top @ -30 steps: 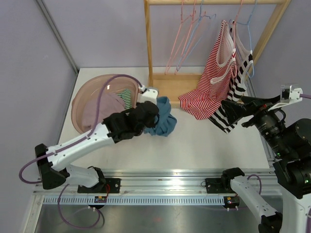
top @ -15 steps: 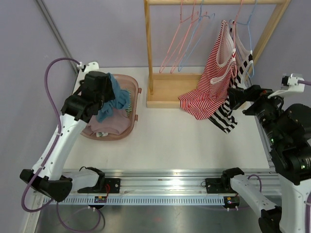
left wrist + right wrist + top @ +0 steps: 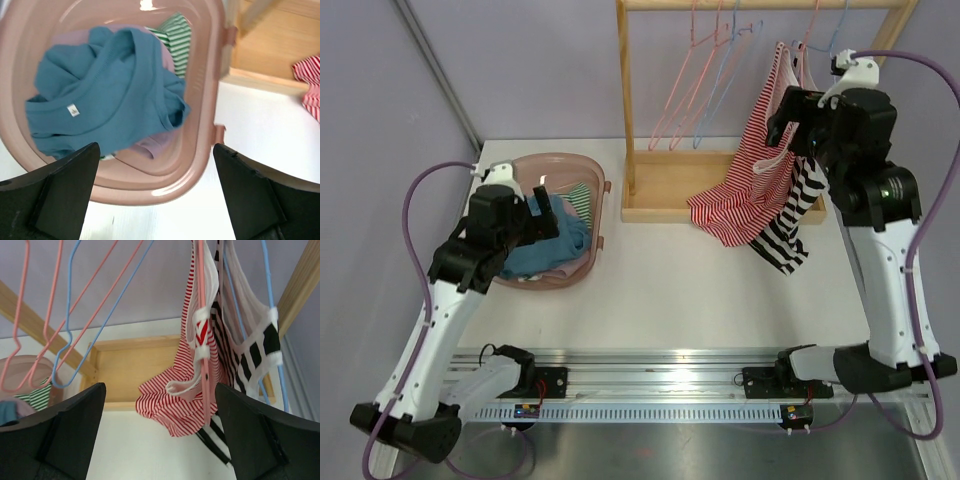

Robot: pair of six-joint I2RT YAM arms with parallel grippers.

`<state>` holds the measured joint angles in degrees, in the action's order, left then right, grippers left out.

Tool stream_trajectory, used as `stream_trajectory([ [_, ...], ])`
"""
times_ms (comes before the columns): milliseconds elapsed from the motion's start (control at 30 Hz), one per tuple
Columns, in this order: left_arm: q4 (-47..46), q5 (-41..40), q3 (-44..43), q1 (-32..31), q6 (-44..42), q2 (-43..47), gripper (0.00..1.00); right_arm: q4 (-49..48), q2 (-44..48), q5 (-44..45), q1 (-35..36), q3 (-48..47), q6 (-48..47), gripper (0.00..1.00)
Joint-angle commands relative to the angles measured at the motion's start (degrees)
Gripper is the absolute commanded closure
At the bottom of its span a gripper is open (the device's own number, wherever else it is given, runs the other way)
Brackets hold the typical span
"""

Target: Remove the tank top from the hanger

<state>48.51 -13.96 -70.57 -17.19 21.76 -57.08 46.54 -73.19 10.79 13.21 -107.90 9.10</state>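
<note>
The red-striped tank top [image 3: 752,165] still hangs from its pink hanger [image 3: 202,285] at the right end of the wooden rack [image 3: 625,100], its hem trailing down onto the rack's base, so the step I care about is not yet done. What has changed in the last second is around it. My right fingers [image 3: 788,118] have moved level from beside the garments toward the straps, and they stand spread wide with nothing between them. From the right wrist camera the top sits ahead of the gap and toward the right-hand finger, with the straps and the hanger's wire above the fingertips. I see no contact yet. Just behind and to its right is the black-and-white tank top [image 3: 788,240] on a blue hanger [image 3: 267,280]. The two are close enough that I judge a careless closure could catch both. Further out, my left fingers [image 3: 538,212] have swung over the pink basket [image 3: 598,215] and let go. The blue garment [image 3: 110,100] now lies crumpled in the basket, and those fingers hang released above it. So the earlier piece is put away, the white surface [image 3: 670,290] between basket and rack is free of arms, and I read the right arm as lined up to start on the red top.
</note>
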Motion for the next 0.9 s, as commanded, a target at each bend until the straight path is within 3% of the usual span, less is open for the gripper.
stream_trajectory([
  [0, -6.74, 10.42, 6.04, -0.65, -1.90, 7.40, 0.01, -0.92, -5.64, 5.47, -0.38, -6.61, -5.23, 0.06],
  [167, -9.75, 13.60, 14.56, -0.74, -2.16, 14.27, 0.01, -0.23, -15.82, 6.09, -1.70, -17.40, -7.78, 0.12],
  [367, -12.04, 19.40, 17.57, -0.74, -2.60, 15.94, 0.01, -0.58, -24.61, 4.78, -4.24, -24.36, -10.49, 0.17],
  [400, -12.21, 19.93, 17.92, -0.74, -2.77, 16.29, 0.01, -0.14, -25.68, 3.90, -5.12, -25.60, -10.68, 0.21],
  [433, -12.21, 20.11, 18.01, -0.74, -2.86, 16.39, 0.01, 1.08, -26.82, 2.59, -5.65, -27.00, -10.77, 0.34],
  [533, -12.30, 20.63, 18.62, -0.74, -2.95, 16.65, 0.01, 2.59, -30.34, -0.58, -6.44, -31.93, -12.00, 0.48],
  [767, -12.74, 23.27, 19.85, -0.74, -3.13, 15.95, 0.01, 0.04, -31.48, -1.56, -6.88, -33.07, -12.79, 0.60],
  [867, -13.26, 23.97, 20.47, -0.74, -2.95, 16.39, 0.01, 0.48, -32.37, -2.52, -6.80, -33.78, -12.88, 0.72],
])
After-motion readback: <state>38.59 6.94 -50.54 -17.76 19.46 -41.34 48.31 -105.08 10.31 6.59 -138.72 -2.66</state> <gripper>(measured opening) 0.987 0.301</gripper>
